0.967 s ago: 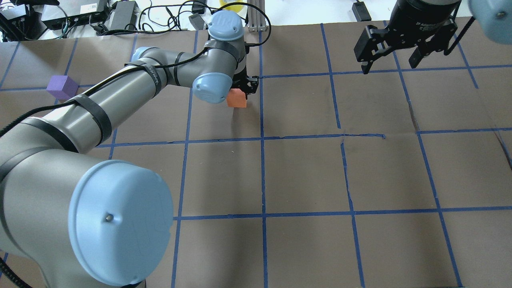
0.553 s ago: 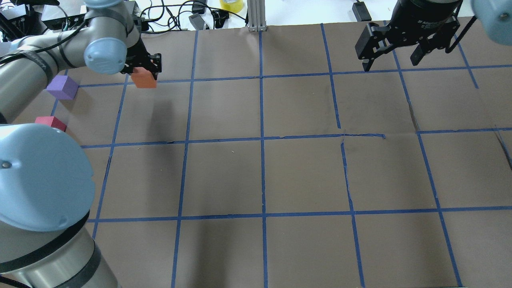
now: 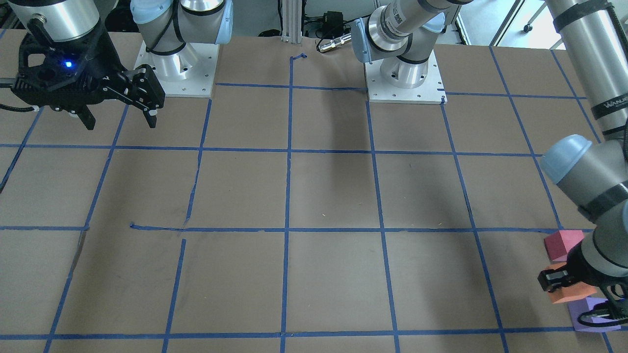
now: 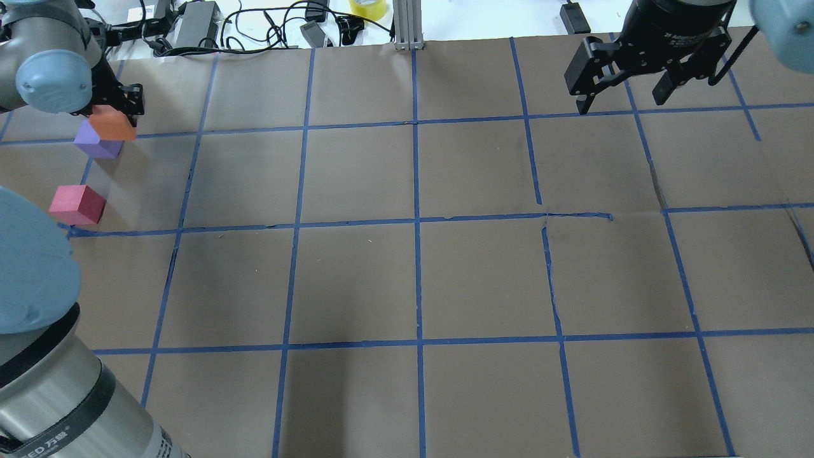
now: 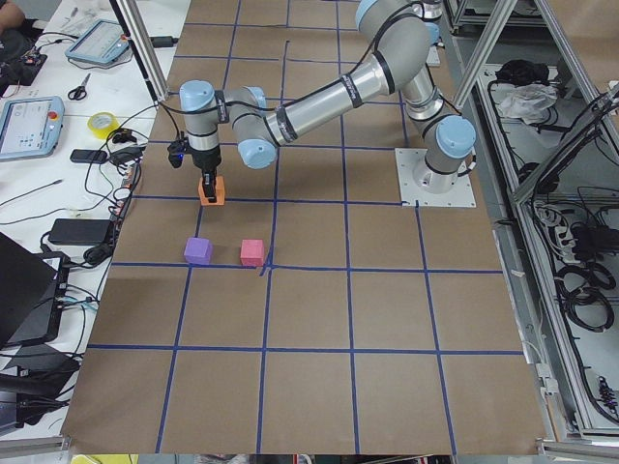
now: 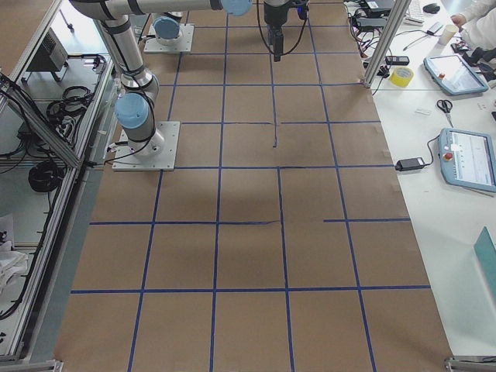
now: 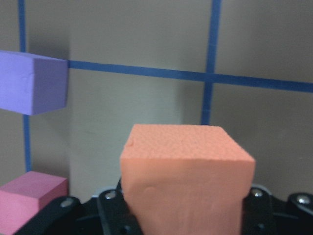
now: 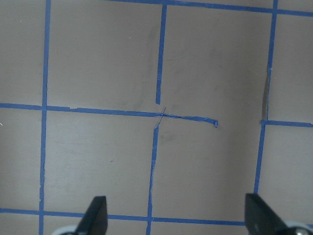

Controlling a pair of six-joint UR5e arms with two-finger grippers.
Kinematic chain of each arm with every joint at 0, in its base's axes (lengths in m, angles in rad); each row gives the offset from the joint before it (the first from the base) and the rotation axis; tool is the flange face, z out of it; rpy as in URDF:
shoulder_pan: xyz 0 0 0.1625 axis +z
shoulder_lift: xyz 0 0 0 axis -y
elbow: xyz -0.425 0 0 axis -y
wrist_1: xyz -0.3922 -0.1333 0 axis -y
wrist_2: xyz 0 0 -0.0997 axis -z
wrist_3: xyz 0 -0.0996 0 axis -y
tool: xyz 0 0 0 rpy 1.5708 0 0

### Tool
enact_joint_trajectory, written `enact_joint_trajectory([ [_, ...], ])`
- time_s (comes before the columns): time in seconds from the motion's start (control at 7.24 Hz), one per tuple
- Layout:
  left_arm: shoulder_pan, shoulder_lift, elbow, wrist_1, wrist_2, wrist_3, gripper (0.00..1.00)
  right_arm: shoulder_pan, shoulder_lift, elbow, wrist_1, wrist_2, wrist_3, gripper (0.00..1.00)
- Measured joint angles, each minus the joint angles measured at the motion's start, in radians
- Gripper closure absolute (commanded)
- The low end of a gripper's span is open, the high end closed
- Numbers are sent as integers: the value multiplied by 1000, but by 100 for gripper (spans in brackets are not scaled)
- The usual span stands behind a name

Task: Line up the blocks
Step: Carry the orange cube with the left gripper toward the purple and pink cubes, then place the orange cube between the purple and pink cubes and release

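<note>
My left gripper (image 4: 116, 113) is shut on the orange block (image 4: 113, 125) and holds it above the table at the far left, beside and partly over the purple block (image 4: 94, 144). The crimson-pink block (image 4: 77, 204) sits nearer me, apart from both. The wrist view shows the orange block (image 7: 186, 181) between the jaws, the purple block (image 7: 32, 81) at upper left and the pink block (image 7: 29, 196) at lower left. The three blocks also show in the left side view: orange (image 5: 211, 189), purple (image 5: 198, 250), pink (image 5: 252, 252). My right gripper (image 4: 619, 107) is open and empty, high over the far right.
The table (image 4: 420, 273) is brown paper with a blue tape grid. Cables, power bricks and a yellow tape roll (image 4: 367, 7) lie beyond the far edge. An aluminium post (image 4: 407, 25) stands at the far middle. The left arm's elbow (image 4: 38, 331) fills the near left.
My left arm has swung left with the orange block, from the table's far middle to the far left by the purple block. The right arm has not moved.
</note>
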Motion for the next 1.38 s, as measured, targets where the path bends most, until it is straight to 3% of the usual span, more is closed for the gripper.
enact_joint_trajectory([
  [0.28, 89, -35, 62, -35, -9, 83, 100, 0, 0, 2, 1, 0, -1, 0],
  [0.69, 205, -73, 74, -50, -137, 191, 100, 0, 1, 3, 1, 2, -1, 0],
  [1.11, 233, -121, 72, -25, -243, 249, 100, 0, 1, 3, 1, 3, -2, 0],
  [1.38, 233, -137, 43, -2, -264, 292, 100, 0, 0, 3, 1, 6, -2, 0],
])
